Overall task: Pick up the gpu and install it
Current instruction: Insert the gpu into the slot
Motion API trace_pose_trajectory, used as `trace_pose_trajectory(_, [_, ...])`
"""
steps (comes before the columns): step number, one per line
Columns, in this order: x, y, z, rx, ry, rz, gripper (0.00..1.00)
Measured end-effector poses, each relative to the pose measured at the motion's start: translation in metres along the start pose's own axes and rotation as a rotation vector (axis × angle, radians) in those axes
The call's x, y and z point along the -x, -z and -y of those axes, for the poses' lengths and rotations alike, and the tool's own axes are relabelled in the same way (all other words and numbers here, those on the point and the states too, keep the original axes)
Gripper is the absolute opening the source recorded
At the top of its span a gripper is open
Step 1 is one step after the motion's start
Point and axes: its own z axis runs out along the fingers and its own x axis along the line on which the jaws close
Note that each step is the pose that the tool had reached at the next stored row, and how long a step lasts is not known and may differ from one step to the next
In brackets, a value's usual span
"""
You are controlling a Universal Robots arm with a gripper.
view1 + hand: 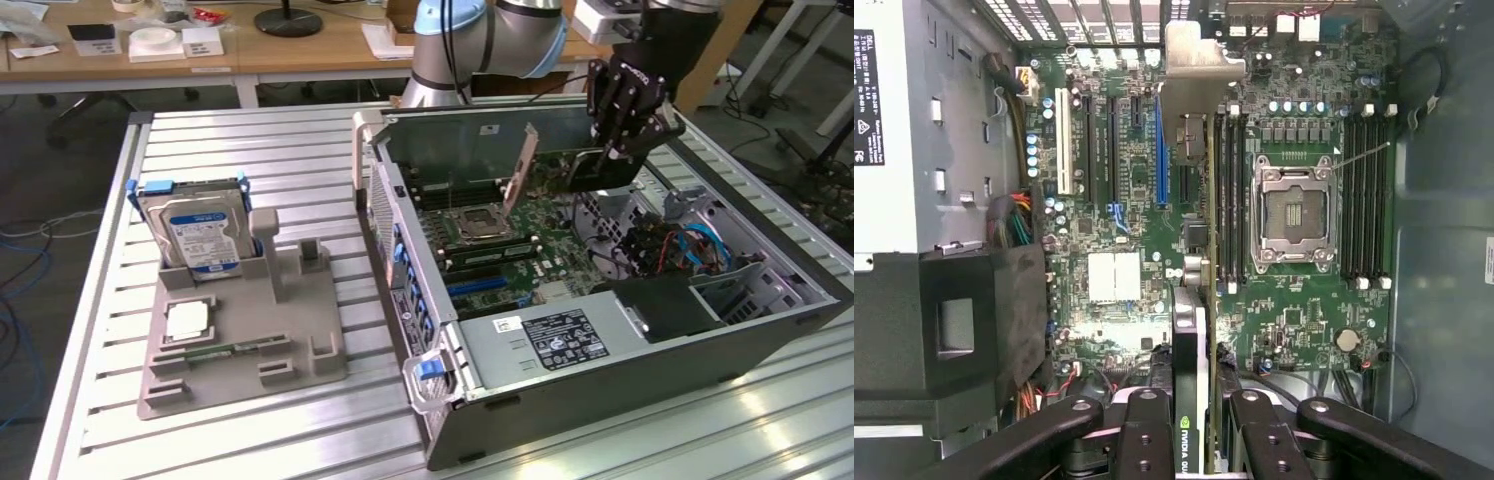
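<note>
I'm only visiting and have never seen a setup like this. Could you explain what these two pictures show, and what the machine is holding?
The machine is a robot arm with a gripper, a two-fingered clamp, at its tip. One picture comes from a camera off the arm. The other comes from a camera on its wrist, looking into the case. On the slatted metal table lies an open computer case. Beside it, a grey holder carries a hard drive, a processor chip and a memory stick. The gripper is shut on the gpu, a graphics card, held edge-on over the motherboard.
</note>
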Motion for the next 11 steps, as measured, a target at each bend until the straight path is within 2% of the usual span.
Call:
trace_pose_trajectory(5, [0.0,-0.0003,-0.0001,0.0,0.0,0.0003,0.27])
trace_pose_trajectory(11, [-0.0003,-0.0098,-0.0004,-0.0001,0.0,0.0003,0.27])
